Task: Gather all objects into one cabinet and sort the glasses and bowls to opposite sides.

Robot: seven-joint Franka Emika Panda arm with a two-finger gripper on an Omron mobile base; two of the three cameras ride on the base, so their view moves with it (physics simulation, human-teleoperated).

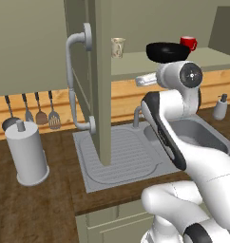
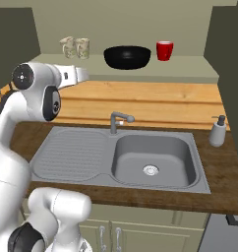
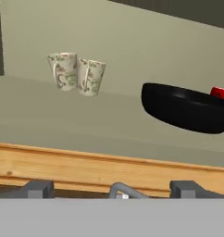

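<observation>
Nearest is the steel sink (image 2: 153, 160) with its curved grey tap (image 2: 117, 121), set in the dark wooden bench (image 2: 224, 170). Above it the claw (image 3: 113, 189) is empty, its two dark finger tips (image 3: 37, 189) wide apart. Behind, on the pale grey-green cabinet shelf (image 2: 190, 69), two cream speckled mugs (image 3: 77, 72) stand touching at the left. The wide glossy black bowl (image 2: 127, 56) sits toward the right, and just beside it is the red mug (image 2: 164, 50).

Both base views toward shared sink (image 2: 155, 162)
</observation>
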